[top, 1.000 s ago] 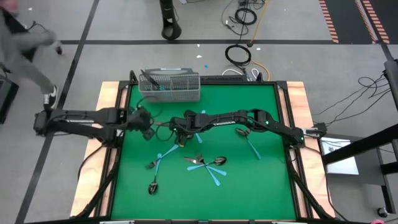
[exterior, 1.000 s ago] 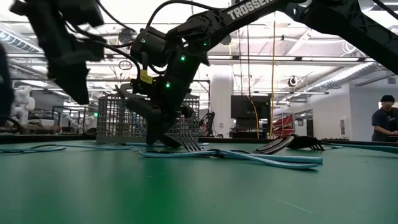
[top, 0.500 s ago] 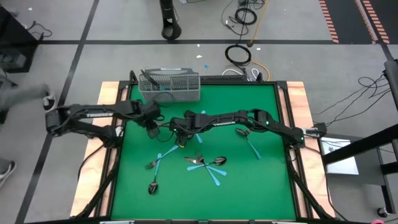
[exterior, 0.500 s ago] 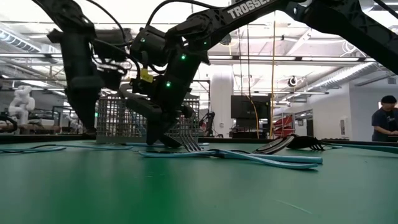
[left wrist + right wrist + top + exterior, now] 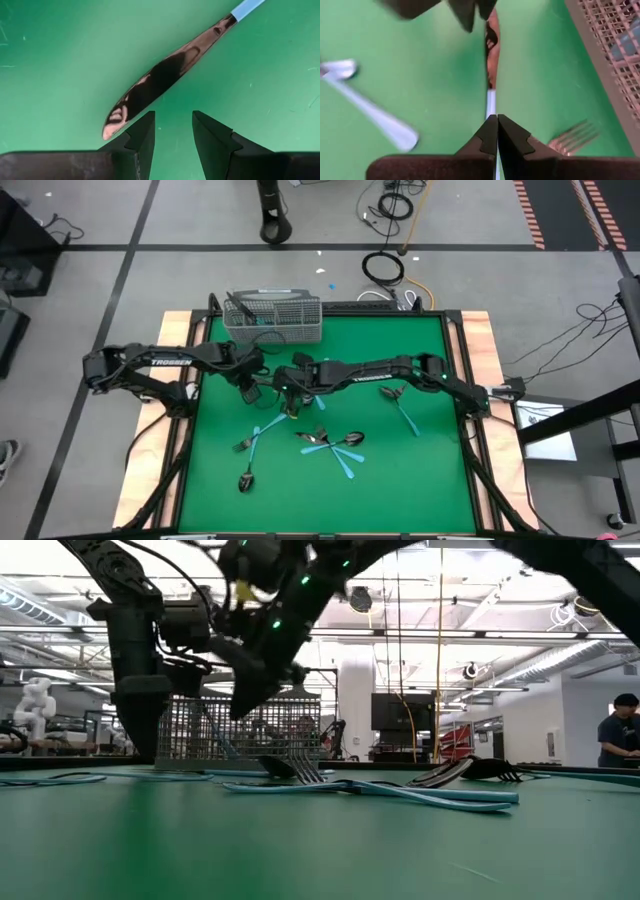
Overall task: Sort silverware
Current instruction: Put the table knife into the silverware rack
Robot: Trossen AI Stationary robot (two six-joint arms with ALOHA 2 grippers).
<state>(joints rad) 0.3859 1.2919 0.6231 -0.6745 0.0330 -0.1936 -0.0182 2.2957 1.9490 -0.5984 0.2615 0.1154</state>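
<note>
One wire basket [image 5: 273, 319] stands on the worktop [image 5: 420, 470], two robot arms reach over it, and roughly eight forks and spoons [image 5: 330, 442] lie loose (overlaps blur the tally).

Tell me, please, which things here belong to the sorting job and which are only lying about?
For the job: forks and spoons on the green table; a knife below the left gripper; the mesh basket.
Lying about: cables on the floor.

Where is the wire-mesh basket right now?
In the high view, the wire-mesh basket sits at the table's far edge, left of centre, just beyond the left gripper; it already holds some utensils.
</note>
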